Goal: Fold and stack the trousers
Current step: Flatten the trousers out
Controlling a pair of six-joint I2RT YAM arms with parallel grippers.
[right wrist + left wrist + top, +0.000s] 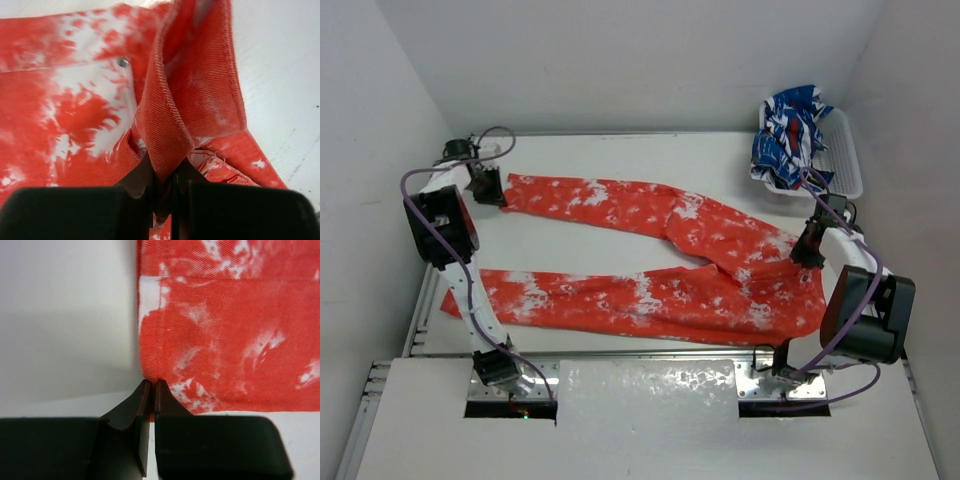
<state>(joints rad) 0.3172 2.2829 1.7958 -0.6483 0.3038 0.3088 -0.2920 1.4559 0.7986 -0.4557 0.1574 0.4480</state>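
The trousers [650,260] lay spread out flat on the white table [620,155]. They were bright red-orange with white splotches. The waist was on the right side and the two long legs ran off to the left. One leg lay along the near edge of the table. The other leg slanted away toward the far left corner, so the two legs were well apart at their ends.

The left gripper [490,190] was at the end of the far leg. From the left wrist camera, its two dark fingers [170,405] were pressed close together right at the corner of the hem [160,330], with a bit of red cloth between them. It looked like it was pinching the hem there.

The right gripper [807,250] was at the waist end. From the right wrist camera, its fingers [137,177] were squeezed tight on a thick fold of the waistband [165,115], which stood up between them. A small metal stud [122,62] showed on the cloth just beside that fold.

In the far right corner sat a white basket [845,160]. A crumpled blue, white and red cloth [788,130] was heaped in it, well apart from the trousers.
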